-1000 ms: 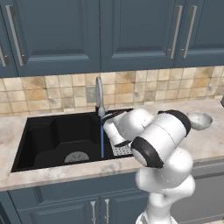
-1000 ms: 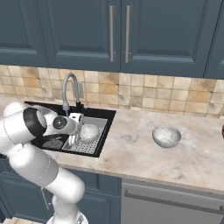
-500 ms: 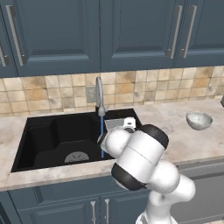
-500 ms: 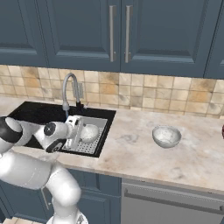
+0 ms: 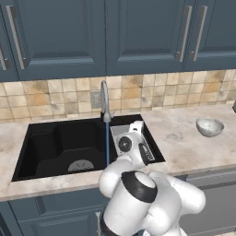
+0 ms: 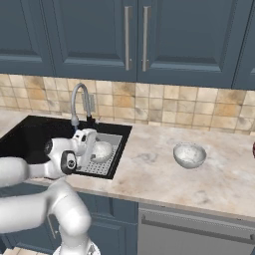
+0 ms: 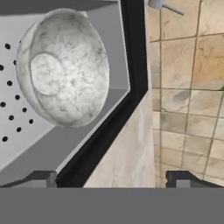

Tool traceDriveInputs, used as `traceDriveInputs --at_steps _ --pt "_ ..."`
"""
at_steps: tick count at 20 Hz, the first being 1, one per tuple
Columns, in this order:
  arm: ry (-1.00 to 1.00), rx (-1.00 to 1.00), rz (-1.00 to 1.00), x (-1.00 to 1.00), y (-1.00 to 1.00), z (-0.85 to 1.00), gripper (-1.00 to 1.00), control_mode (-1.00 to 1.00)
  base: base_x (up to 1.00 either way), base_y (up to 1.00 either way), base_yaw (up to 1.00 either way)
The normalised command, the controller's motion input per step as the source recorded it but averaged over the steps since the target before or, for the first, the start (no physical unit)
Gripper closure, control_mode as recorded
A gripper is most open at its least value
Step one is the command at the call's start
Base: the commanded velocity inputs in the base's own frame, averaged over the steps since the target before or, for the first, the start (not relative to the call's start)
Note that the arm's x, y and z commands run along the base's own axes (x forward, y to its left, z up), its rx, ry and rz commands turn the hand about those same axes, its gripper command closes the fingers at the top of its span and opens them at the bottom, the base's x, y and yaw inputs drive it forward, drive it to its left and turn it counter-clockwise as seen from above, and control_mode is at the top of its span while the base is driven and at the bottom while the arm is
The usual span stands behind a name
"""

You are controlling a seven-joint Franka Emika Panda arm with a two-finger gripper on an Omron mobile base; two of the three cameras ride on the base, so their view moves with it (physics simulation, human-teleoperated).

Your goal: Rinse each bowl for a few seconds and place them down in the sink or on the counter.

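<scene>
One speckled grey-white bowl point(image 7: 63, 68) lies upside down in the grey perforated tray point(image 7: 26, 144), at the right end of the black sink point(image 5: 50, 143). From the right base view the same bowl point(image 6: 103, 152) sits just right of my hand. My gripper point(image 7: 111, 180) is open, its tips wide apart with nothing between them, and hovers short of that bowl over the tray's edge. The second bowl point(image 5: 209, 126) stands upright on the beige counter point(image 5: 179, 138), far right of the sink; it shows as bowl point(image 6: 189, 154) in the right base view.
The silver faucet point(image 5: 104, 99) runs a thin blue stream of water point(image 5: 107, 143) into the basin left of the tray. The tan tiled wall point(image 7: 188, 87) backs the counter. Dark blue cabinets hang above. My own arm bulks in front of the sink's near edge.
My arm's elbow has swung down and toward the cameras while the hand stays by the tray. Neither bowl has moved. Water keeps running.
</scene>
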Motion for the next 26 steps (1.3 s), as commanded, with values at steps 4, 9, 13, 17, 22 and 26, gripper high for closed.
traceDriveInputs --at_steps 4,9,13,17,22,26 --pt "0.01 -0.04 -0.14 0.11 -0.03 0.62 -1.0 -1.0 0.0 0.0 0.0" --pt "0.0 -0.03 -0.13 0.12 -0.02 0.62 -1.0 -1.0 0.0 0.0 0.0" --pt "0.05 -0.02 -0.14 0.14 -0.13 0.6 -1.0 -1.0 0.0 0.0 0.0" --pt "0.06 0.0 -0.15 0.08 -0.26 0.45 -1.0 -1.0 0.0 0.0 0.0" --pt "0.04 0.01 -0.16 0.02 -0.3 0.31 -1.0 -1.0 0.0 0.0 0.0" --pt "0.04 0.05 -0.16 0.0 -0.31 0.21 -1.0 -1.0 0.0 0.0 0.0"
